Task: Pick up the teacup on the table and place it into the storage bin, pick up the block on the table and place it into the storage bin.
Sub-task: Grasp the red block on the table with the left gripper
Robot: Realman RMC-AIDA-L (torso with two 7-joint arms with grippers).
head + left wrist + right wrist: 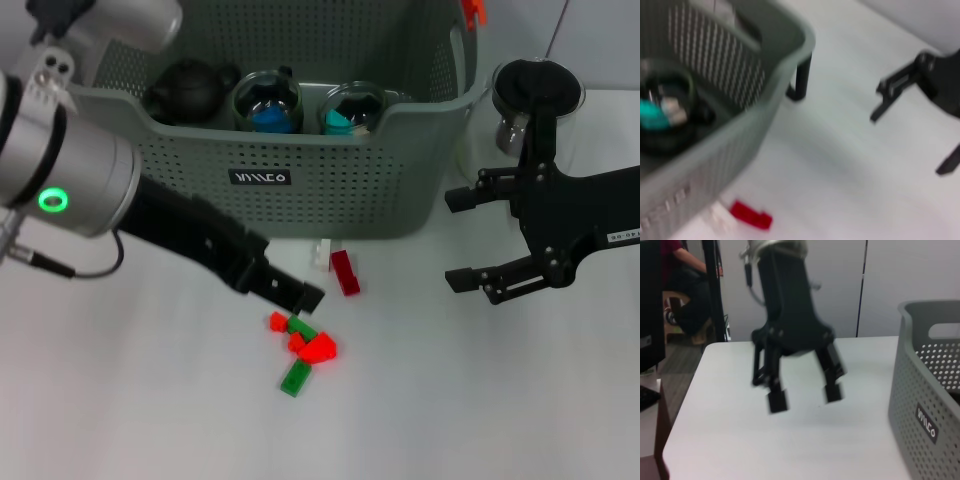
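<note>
The grey-green storage bin [300, 190] stands at the back of the table. Inside it are a black teapot [188, 90] and two glass teacups [268, 100], one with blue and one with teal contents. No teacup shows on the table itself. A red block [345, 272] and a white block [320, 255] lie just in front of the bin, and the red block [751, 215] also shows in the left wrist view. My left gripper [300, 295] hangs well up beside these blocks, above a pile of red and green blocks [302, 350]. In the right wrist view the left gripper [805, 397] is open and empty. My right gripper [452, 240] is open at the right.
A glass pot with a black lid [530, 95] stands right of the bin, just behind the right arm. The bin wall [740, 135] fills the left wrist view's left side. The table's left edge [685, 400] in the right wrist view drops off toward a room with a seated person.
</note>
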